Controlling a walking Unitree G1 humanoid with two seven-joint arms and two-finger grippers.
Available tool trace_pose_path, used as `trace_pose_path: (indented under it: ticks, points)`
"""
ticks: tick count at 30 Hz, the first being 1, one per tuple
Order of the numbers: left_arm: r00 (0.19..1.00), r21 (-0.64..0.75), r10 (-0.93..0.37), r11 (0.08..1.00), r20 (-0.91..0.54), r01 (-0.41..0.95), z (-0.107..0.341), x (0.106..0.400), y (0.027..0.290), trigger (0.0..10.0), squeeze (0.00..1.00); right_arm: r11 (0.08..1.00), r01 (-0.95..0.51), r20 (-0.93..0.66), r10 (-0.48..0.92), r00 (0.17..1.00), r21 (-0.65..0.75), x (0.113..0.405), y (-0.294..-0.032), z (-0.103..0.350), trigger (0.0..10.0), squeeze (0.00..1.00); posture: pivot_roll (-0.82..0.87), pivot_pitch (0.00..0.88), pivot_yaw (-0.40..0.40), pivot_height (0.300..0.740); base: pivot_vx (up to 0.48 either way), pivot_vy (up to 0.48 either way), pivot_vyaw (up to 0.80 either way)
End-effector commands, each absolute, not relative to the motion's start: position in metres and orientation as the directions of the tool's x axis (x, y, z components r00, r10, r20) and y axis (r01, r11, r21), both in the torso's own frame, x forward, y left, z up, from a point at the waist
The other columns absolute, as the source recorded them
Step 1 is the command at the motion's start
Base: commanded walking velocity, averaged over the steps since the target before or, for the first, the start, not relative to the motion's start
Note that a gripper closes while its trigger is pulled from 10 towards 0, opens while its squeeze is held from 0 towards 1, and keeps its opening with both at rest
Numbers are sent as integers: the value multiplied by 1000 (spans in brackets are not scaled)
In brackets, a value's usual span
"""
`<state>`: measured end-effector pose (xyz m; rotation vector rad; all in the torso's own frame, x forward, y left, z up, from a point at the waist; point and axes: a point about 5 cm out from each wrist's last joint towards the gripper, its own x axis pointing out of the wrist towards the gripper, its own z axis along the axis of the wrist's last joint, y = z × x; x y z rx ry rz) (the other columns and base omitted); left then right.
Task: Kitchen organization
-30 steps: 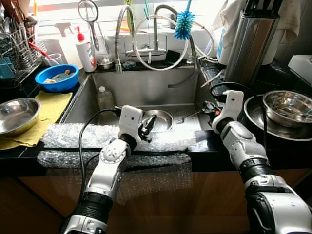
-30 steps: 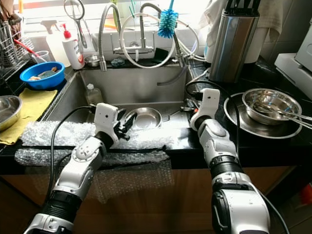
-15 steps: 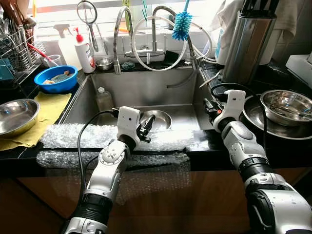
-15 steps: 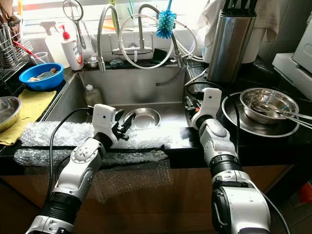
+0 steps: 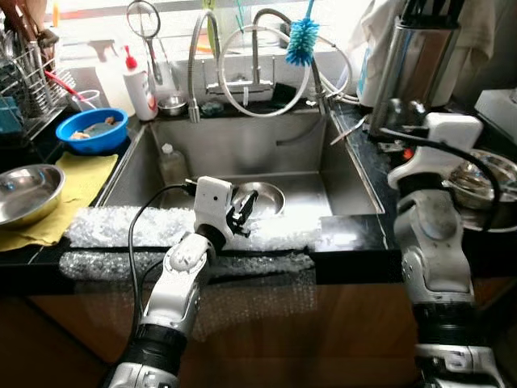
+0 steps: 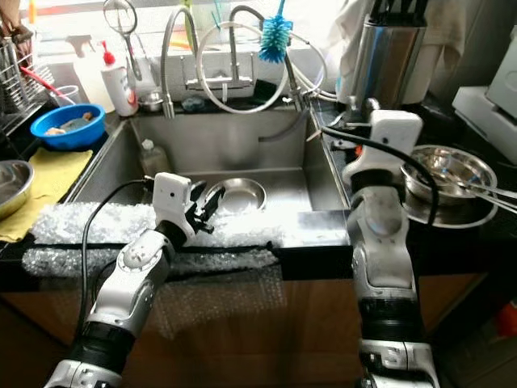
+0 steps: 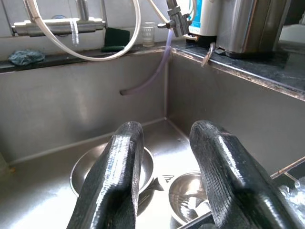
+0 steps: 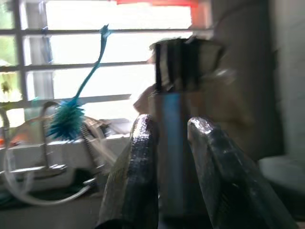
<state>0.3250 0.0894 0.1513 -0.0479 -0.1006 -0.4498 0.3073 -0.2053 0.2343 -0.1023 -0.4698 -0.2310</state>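
Steel sink point(image 5: 242, 145) before us: our left gripper point(image 5: 242, 212) hovers parted and empty over a bowl point(image 7: 112, 164). Its wrist view reveals a second small bowl point(image 7: 190, 202). Our right gripper point(image 8: 174, 157), parted and empty, faces the knife block point(image 5: 412, 61).

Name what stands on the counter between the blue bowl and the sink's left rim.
In the left eye view, a white soap bottle with a red pump stands between the blue bowl and the sink, beside a small steel cup.
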Motion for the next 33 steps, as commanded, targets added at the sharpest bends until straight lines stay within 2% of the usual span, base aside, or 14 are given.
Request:
trace_pose_path:
  ticks: [1,2,5,8,13,19,23,26,29,33]
  points:
    - [893,-27,-448,893,54,449,139,322,91,10000,0,937,342,483,-272,833,-63,292,-214,238,10000,0,-200,0,48,740,0,0,0]
    - [893,-27,-448,893,54,449,139,322,91,10000,0,937,342,483,-272,833,-63,292,-214,238,10000,0,-200,0,48,740,0,0,0]
    - [869,-20,-492,869,57,494,144,326,93,10000,0,876,469,471,-367,802,-116,264,-224,235,10000,0,-207,0,55,740,0,0,0]
    - [849,-12,-527,849,31,528,148,332,100,10000,0,831,538,472,-423,773,-137,249,-228,235,10000,0,-213,0,62,740,0,0,0]
    - [843,14,-538,843,-2,538,156,341,112,10000,0,825,539,459,-419,784,-168,242,-223,233,10000,0,-209,0,67,740,0,0,0]
    - [854,-16,-520,854,11,520,167,348,121,10000,0,817,549,423,-441,791,-177,236,-222,228,10000,0,-209,0,66,740,0,0,0]
    - [852,-19,-523,853,-12,522,161,347,123,10000,0,794,580,338,-504,795,-182,233,-232,212,10000,0,-210,0,66,740,0,0,0]
    - [850,-23,-526,850,-19,526,159,345,121,10000,0,747,642,273,-590,760,-172,230,-243,204,10000,0,-212,0,64,740,0,0,0]
    - [850,-24,-527,850,-20,527,159,345,121,10000,0,745,644,267,-594,759,-171,230,-244,204,10000,0,-212,0,64,740,0,0,0]
    - [847,-30,-531,847,-23,530,157,345,119,10000,0,699,696,217,-663,717,-166,231,-259,196,10000,0,-211,0,63,740,0,0,0]
